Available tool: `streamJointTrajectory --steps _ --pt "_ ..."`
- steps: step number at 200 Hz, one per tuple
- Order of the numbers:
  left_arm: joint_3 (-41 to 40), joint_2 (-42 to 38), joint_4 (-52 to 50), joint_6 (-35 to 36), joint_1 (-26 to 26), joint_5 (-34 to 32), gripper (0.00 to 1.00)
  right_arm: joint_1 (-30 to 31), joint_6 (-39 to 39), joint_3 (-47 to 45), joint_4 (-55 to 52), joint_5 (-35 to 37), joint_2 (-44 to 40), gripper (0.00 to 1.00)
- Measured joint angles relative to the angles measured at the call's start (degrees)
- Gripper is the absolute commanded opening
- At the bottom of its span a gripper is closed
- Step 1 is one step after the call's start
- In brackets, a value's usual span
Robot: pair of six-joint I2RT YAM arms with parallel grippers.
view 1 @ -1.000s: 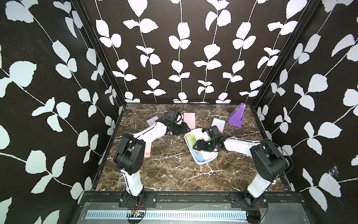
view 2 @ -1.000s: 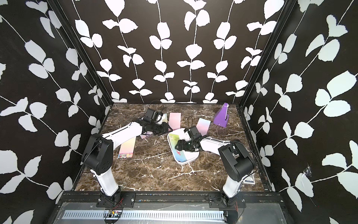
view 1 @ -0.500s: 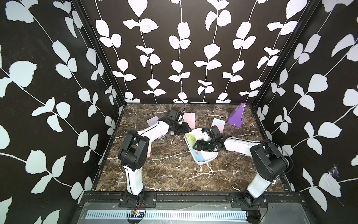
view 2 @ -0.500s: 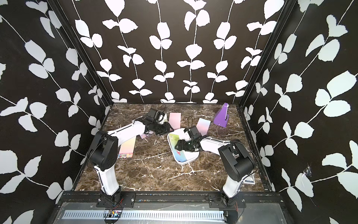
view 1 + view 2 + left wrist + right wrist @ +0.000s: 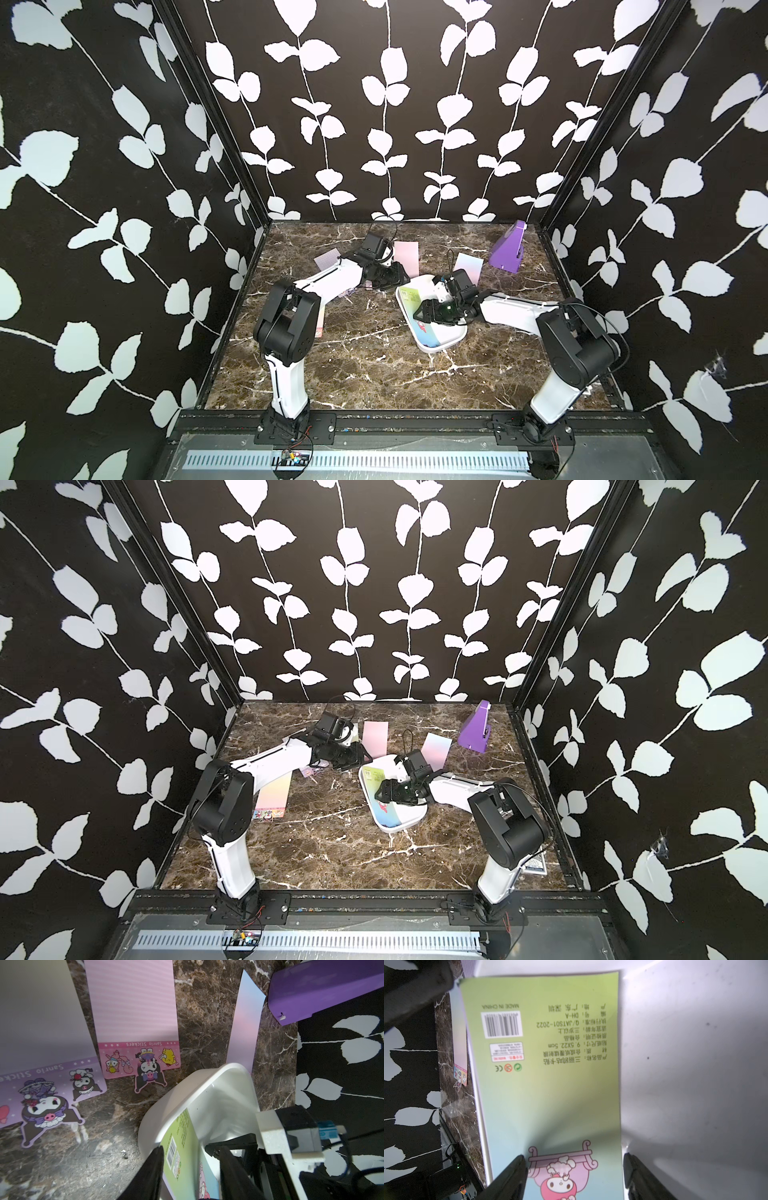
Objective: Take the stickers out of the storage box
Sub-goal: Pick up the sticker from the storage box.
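White plastic storage tray [image 5: 448, 341] [image 5: 400, 828], shallow with rounded corners, sits near mid-table on the brown marble tabletop [image 5: 365, 365]. One long green-to-blue sticker sheet [image 5: 410, 297] [image 5: 550, 1084] lies inside it along one long wall. Its green barcode end is at the far end and its cartoon end is nearer the arm bases.

Right gripper [image 5: 419, 316] [image 5: 573, 1176] is low over the tray, jaws wide. One finger is above the sheet's cartoon end, the other just beside its edge over bare tray floor. It is not closed on the sheet.

Left gripper [image 5: 397, 277] [image 5: 191, 1169] is at the tray's far end, jaws about half apart, astride the sheet's green corner. Contact: cannot tell.

Outside the tray, flat on the marble:
- pink striped sticker sheet [image 5: 406, 257] [image 5: 133, 1012], just beyond the left gripper
- lilac sticker sheet [image 5: 41, 1032], beside the pink one
- pale lilac-blue sheet [image 5: 468, 266] [image 5: 436, 748], behind the tray, near the purple wedge-shaped object [image 5: 508, 249]
- pink-to-yellow sheet [image 5: 274, 798], by the left arm's elbow
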Motion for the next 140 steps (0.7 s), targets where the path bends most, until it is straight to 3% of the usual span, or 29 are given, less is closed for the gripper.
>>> streamJointTrajectory --steps 140 --pt "-1.29 0.0 0.0 0.55 0.0 -0.7 0.47 0.0 -0.02 0.0 -0.31 0.02 0.0 0.75"
